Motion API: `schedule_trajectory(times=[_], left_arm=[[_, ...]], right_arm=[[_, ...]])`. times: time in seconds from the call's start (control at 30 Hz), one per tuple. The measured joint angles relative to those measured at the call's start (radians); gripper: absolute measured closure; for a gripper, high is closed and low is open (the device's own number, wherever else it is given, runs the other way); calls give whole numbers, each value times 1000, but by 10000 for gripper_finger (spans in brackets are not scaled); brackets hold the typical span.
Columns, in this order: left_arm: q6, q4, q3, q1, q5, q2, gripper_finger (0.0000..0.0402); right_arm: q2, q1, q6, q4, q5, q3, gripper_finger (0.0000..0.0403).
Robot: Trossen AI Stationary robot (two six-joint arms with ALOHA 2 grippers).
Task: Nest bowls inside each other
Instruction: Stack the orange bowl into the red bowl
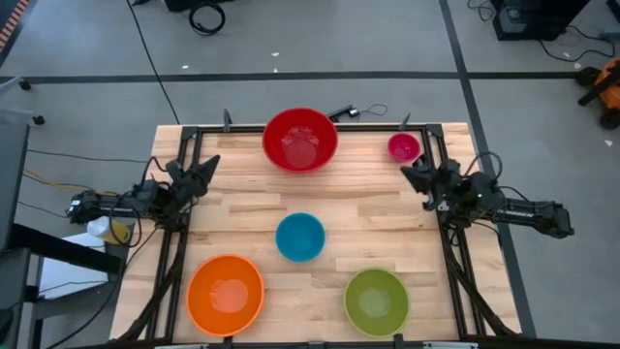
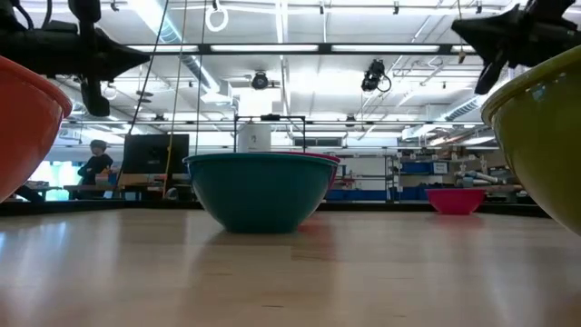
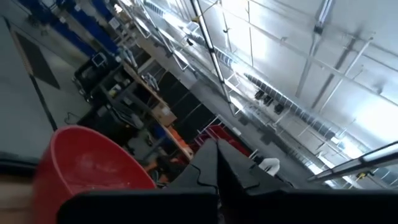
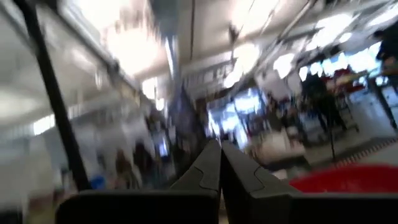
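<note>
Five bowls rest on their bases, apart, on the wooden table (image 1: 242,208). The red bowl (image 1: 300,140) is at the far middle, the magenta-pink bowl (image 1: 404,147) far right, the blue bowl (image 1: 300,237) in the centre, the orange bowl (image 1: 226,294) near left, the green bowl (image 1: 377,301) near right. My left gripper (image 1: 208,166) is shut at the left edge, raised above the table. My right gripper (image 1: 411,174) is shut at the right edge, just near of the pink bowl. Neither holds anything.
A black metal frame (image 1: 194,130) runs along the table's far, left and right edges. Open wood lies between the bowls. In the low view a person (image 2: 94,165) stands far off in the room behind the table.
</note>
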Motion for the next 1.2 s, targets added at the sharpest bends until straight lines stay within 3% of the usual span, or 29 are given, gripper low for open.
schedule_trajectory(times=[0.17,0.23,0.3,0.33,0.43,0.53,0.63,0.73,0.83,0.97,1.2], left_arm=[[-47,3,0,0,2,0,399],[-92,-13,0,0,16,7,399],[-123,-53,0,-2,110,22,399],[-148,-73,0,-2,171,36,399],[-262,-140,0,-5,335,97,399],[-317,-137,2,-28,395,175,399],[-311,-168,37,-58,443,258,399],[-305,-263,120,-85,577,332,399],[-253,-532,229,-107,696,384,399],[-224,-852,360,-131,724,430,399],[-202,-990,446,-138,909,445,382]], right_arm=[[6,0,39,86,125,0,391],[11,0,185,57,225,0,391],[28,-1,375,-40,273,0,391],[42,-1,432,-99,250,0,391],[115,14,584,-277,25,5,392],[218,80,671,-310,-128,35,394],[334,163,668,-321,-114,124,395],[480,234,601,-384,-38,257,395],[654,298,433,-397,-8,409,394],[939,332,329,-395,39,628,394],[1420,340,325,-403,77,994,384]])
